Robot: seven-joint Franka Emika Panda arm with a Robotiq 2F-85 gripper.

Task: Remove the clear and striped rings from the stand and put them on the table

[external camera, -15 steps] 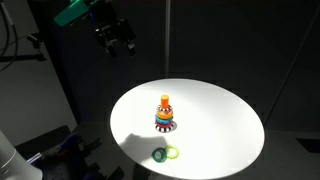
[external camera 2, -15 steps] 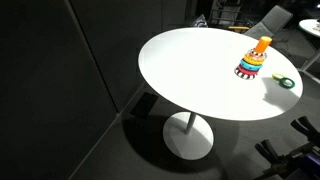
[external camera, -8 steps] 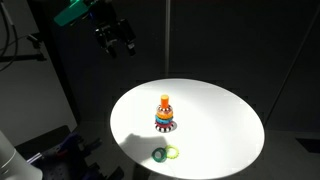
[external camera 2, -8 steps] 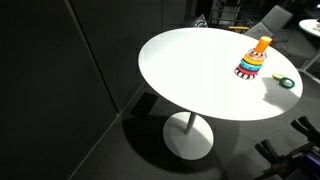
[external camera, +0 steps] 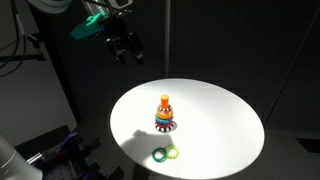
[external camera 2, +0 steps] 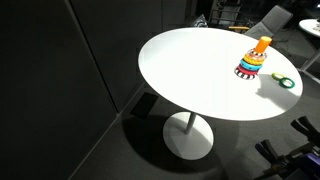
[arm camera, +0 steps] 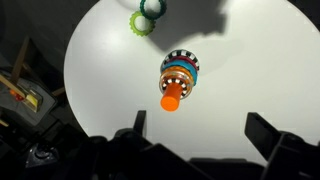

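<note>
A ring stand (external camera: 165, 115) with stacked coloured rings and an orange top stands near the middle of the round white table (external camera: 225, 120). It shows in both exterior views (external camera 2: 252, 62) and from above in the wrist view (arm camera: 178, 78), where a black-and-white striped ring sits at the bottom of the stack. A clear ring sits at the top of the stack. My gripper (external camera: 125, 50) hangs high above the table's far left edge, open and empty; in the wrist view (arm camera: 200, 128) its fingers are spread wide, below the stand in the picture.
Two loose green rings (external camera: 166, 153) lie on the table near its front edge, also in the wrist view (arm camera: 146, 16) and an exterior view (external camera 2: 285, 81). A dark curtain backs the scene. Chairs and equipment stand on the floor around the table.
My gripper has moved a little right and down toward the table. The stand and loose rings have not moved.
</note>
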